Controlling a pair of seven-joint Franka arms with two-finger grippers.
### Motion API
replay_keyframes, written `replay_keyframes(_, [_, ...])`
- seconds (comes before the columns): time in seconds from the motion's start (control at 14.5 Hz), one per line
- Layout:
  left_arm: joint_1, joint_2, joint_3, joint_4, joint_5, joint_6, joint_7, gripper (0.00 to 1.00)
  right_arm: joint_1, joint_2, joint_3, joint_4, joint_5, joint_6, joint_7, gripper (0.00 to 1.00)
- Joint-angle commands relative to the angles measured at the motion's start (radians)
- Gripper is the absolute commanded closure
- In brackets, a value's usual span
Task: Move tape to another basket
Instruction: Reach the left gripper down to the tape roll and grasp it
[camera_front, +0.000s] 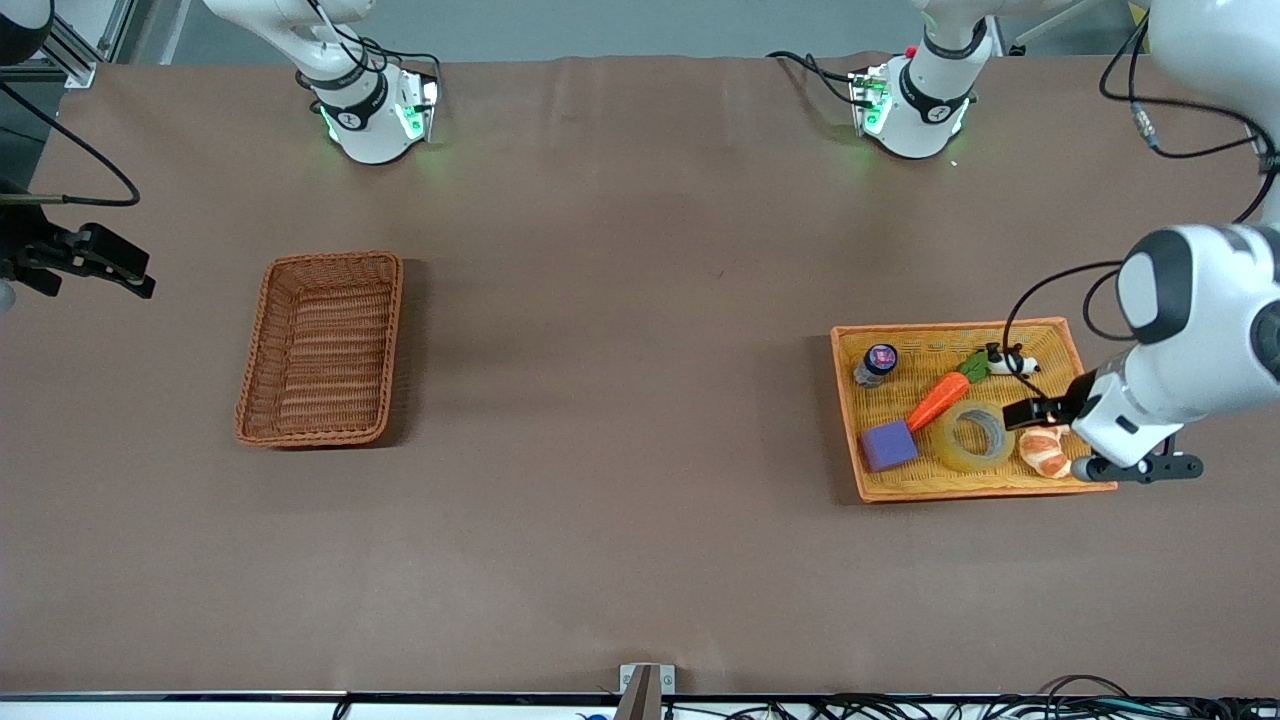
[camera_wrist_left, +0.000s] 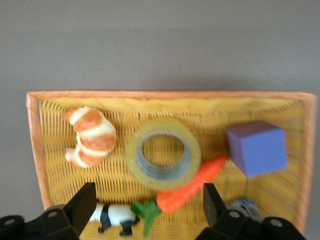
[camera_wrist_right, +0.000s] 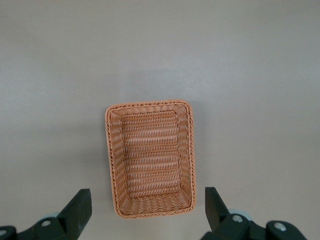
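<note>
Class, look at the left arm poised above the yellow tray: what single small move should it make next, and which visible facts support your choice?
Probably lower the left gripper straight toward the tape. Its jaws stand open above the yellow tray, the tape lies flat there beside the carrot and croissant, nothing is held, and the basket at the right arm's end holds nothing. The right gripper waits open above it.

No readable text, label, brand, number or sign on anything in view; lid of small jar (camera_front: 881, 356) in yellow tray (camera_front: 1050, 332) carries coloured print, too small to read; round marks on arm bases (camera_front: 350, 117) not legible as letters
</note>
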Motion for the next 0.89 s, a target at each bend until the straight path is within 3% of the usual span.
replay_keyframes(0.0, [0.024, 0.07, -0.001, -0.007, 0.016, 0.088, 0.007, 0.07, -0.004, -0.013, 0.0, -0.012, 0.017, 0.0, 0.004, 0.0])
replay_keyframes(0.62, [0.022, 0.15, -0.001, -0.138, 0.016, 0.294, -0.006, 0.15, -0.002, -0.013, 0.0, -0.012, 0.017, 0.0, 0.004, 0.0])
replay_keyframes(0.69, [0.022, 0.151, -0.001, -0.143, 0.014, 0.294, -0.006, 0.25, -0.004, -0.013, 0.0, -0.012, 0.017, 0.0, 0.004, 0.0])
replay_keyframes(0.83, [0.022, 0.153, -0.001, -0.148, 0.014, 0.292, -0.01, 0.73, -0.002, -0.013, 0.0, -0.014, 0.017, -0.003, 0.006, 0.0])
